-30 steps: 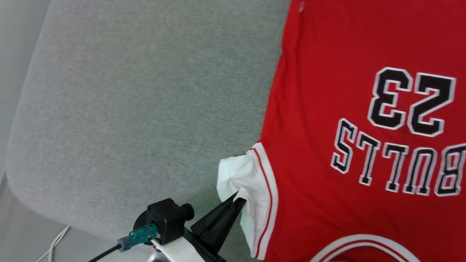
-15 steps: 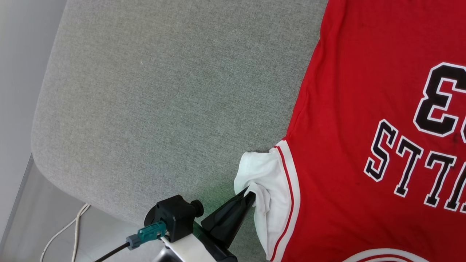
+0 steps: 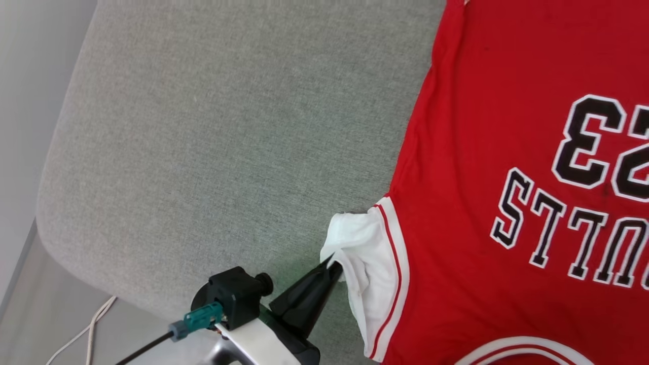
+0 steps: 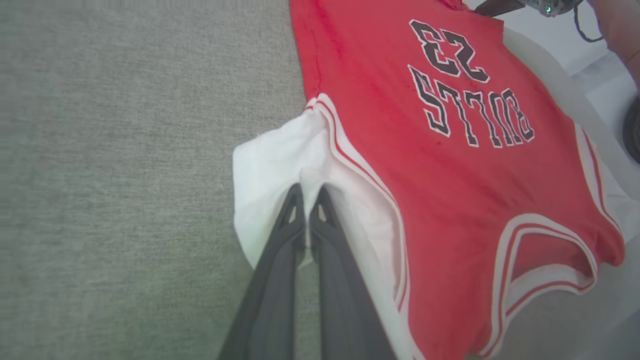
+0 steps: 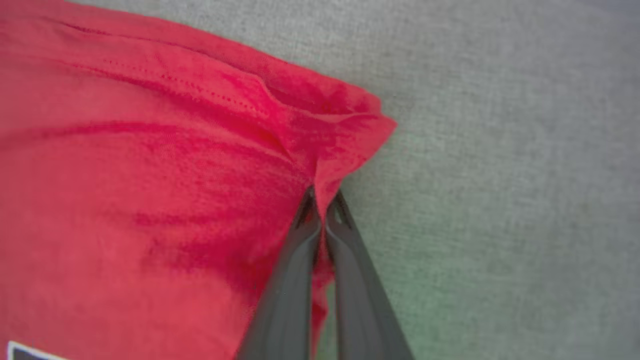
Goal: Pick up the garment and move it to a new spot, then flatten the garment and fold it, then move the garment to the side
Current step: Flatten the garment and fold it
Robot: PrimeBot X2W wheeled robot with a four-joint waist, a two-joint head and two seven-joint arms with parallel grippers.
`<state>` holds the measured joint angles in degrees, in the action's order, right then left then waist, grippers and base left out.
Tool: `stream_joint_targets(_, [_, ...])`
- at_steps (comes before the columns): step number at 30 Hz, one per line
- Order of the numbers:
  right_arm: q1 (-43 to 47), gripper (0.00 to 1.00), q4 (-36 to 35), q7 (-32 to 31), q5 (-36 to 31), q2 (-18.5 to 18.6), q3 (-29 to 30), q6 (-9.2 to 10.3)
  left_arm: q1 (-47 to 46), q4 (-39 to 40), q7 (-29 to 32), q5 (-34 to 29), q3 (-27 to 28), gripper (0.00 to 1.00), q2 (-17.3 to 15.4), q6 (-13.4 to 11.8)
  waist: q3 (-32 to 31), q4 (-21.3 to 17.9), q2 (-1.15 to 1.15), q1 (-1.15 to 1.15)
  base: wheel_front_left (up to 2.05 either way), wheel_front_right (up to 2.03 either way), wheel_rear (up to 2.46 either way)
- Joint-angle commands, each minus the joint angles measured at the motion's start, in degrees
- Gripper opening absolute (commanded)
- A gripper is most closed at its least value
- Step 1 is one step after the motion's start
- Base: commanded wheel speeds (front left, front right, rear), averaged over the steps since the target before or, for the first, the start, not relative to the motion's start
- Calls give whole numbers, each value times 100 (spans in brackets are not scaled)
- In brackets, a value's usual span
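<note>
The garment [image 3: 487, 167] is a red jersey with white sleeves and black-white lettering, spread on a grey cushion [image 3: 228, 142]. My left gripper [image 3: 332, 266] is shut on the white sleeve [image 3: 357, 243] at the jersey's near left edge; the left wrist view shows its fingers pinching a fold of that sleeve [image 4: 280, 170]. In the right wrist view my right gripper [image 5: 322, 200] is shut on a pinched fold at a red hem corner of the garment [image 5: 150, 165]. The other gripper's dark fingers [image 4: 495, 6] show at the jersey's far corner in the left wrist view.
The grey cushion has a rounded edge [image 3: 56, 203] at the left, with pale floor and a white cable [image 3: 86, 334] below it. A dark round object [image 4: 632, 130] sits at the right edge of the left wrist view.
The head camera has swung, shifting the whole picture sideways and back. My left gripper stays shut on the white sleeve, which keeps its bunched fold.
</note>
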<state>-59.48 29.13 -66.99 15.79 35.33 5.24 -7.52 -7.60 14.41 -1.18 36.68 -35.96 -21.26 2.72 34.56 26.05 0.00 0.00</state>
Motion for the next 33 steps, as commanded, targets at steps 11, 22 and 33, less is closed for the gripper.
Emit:
stream_joint_targets(11, [1485,0,-98,278,728,17,-352,6,167,-244,-109,225,422,0,-298,-176,-1154,-999,0,0,0,0,0])
stream_joint_targets(22, [3500,0,-928,872,1797,-130,-361,5,611,-638,-294,498,628,0,-395,-289,-2108,-1780,0,0,0,0,0])
stream_joint_targets(33, [5382,0,-1922,1305,1884,-474,118,5,894,-627,-375,658,792,0,-480,-419,-2499,-2164,0,0,0,0,0])
